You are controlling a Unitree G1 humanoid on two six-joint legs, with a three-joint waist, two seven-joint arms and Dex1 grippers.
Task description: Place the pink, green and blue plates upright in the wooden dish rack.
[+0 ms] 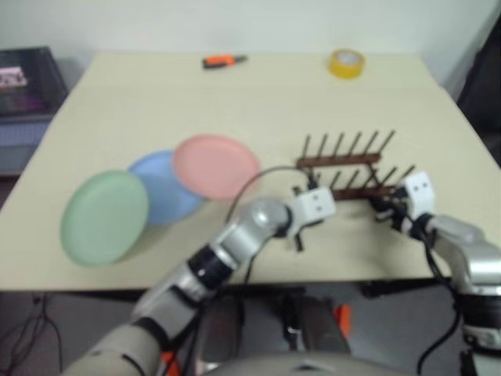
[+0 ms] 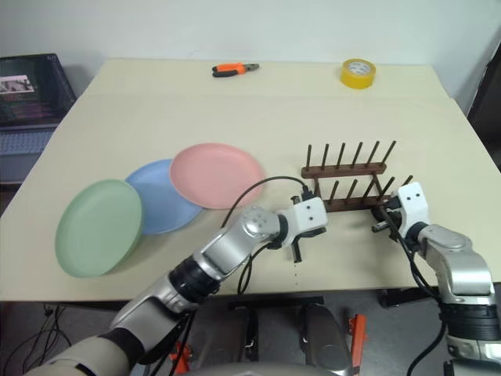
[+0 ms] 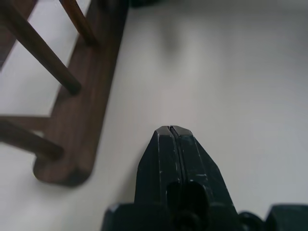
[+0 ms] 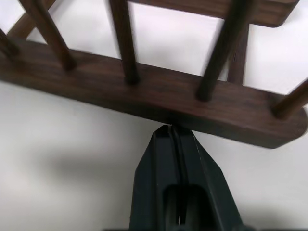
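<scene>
Both my pincers pressed together, empty: left pincer [image 3: 172, 132] just beside the wooden dish rack [image 2: 348, 184] end, right pincer [image 4: 171, 130] at its near rail. Plates [image 2: 216, 174] lie flat on worktop [image 2: 258, 110] well beyond the left pincer, look light, stiff, likely slippery; I'd pinch a rim

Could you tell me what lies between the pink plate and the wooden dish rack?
Bare table, crossed by the left arm's black cable, in the right eye view.

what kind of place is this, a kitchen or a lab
Likely a lab or workshop, not a kitchen: a plain table holds orange-handled pliers and a yellow tape roll, with a laptop beside it.
</scene>
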